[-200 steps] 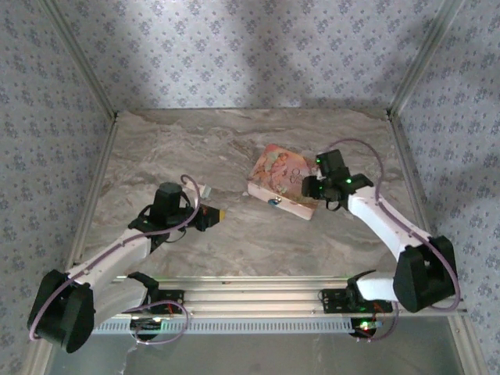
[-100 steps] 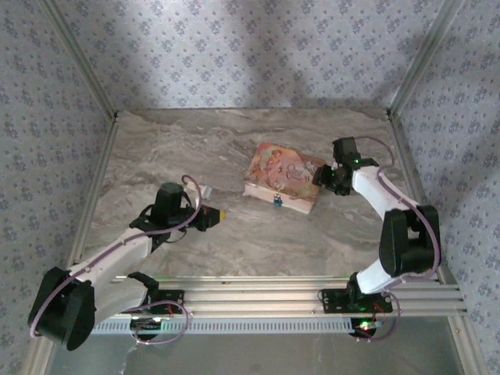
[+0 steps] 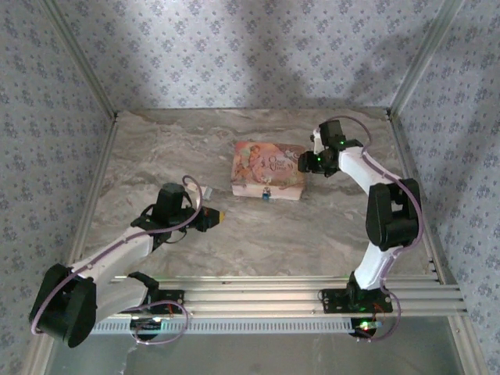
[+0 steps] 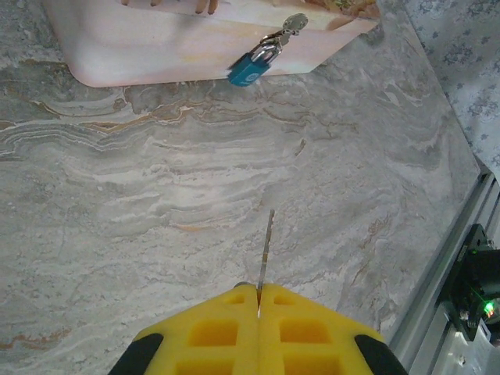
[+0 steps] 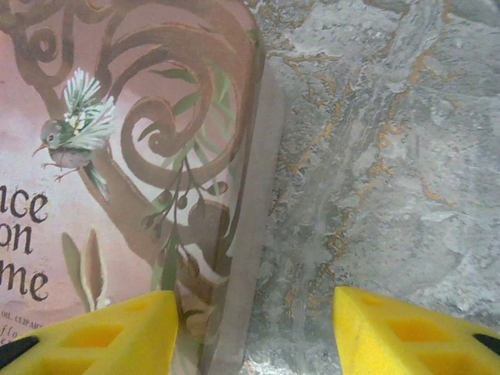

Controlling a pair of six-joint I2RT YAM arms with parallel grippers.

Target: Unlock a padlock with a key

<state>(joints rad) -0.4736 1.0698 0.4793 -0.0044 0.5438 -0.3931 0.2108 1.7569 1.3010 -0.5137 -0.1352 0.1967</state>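
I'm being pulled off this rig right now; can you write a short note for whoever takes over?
Left gripper: shut on the key, blade pointing toward the padlock, well short of it.
Right gripper: open, astride the end edge of the pink box.
Padlock: looks closed, hanging from the box's front clasp.
Done: key in hand.
To do: insert key, turn, open shackle.

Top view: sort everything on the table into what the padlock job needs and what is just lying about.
Job in hand:
- padlock
- key
- left gripper, jaws shut on the key
- right gripper, jaws open

Just lying about:
- pink printed box, with the padlock hanging at its front
- marble table
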